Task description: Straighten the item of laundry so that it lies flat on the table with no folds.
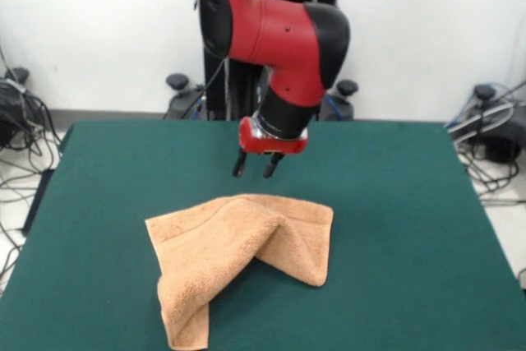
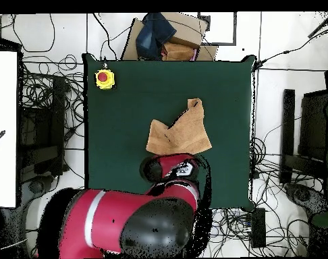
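Towel (image 1: 238, 256) lying crumpled near middle of green desk (image 1: 411, 228), peach-orange terry, folded over itself: one flap draping toward camera-side edge in front view, another corner doubled under at its right side. Gripper (image 1: 256, 165) hanging above desk just behind towel's far edge, not touching it, fingers (image 1: 239, 164) standing slightly apart, holding nothing. Red arm (image 1: 275, 30) reaching down from pedestal. Overhead view: yellow box with red button (image 2: 104, 78) sitting at desk corner, well apart from towel (image 2: 180, 131).

A yellow box with a red button (image 2: 104, 78) sits at one corner.
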`<action>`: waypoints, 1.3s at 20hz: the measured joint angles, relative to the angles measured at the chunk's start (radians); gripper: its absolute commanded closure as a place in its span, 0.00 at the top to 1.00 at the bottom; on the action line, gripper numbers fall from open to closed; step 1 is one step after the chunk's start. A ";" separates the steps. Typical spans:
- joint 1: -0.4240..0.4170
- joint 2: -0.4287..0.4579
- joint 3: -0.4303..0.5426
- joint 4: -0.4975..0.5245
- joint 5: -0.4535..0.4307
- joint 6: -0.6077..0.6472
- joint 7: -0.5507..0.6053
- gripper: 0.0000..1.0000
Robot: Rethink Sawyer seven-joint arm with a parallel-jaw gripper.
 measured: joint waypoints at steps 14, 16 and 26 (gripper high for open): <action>0.128 -0.028 -0.112 -0.011 0.027 0.000 0.000 1.00; 0.115 -0.031 -0.113 -0.021 0.050 0.001 0.000 1.00; 0.096 -0.024 -0.131 -0.118 0.157 0.103 0.000 1.00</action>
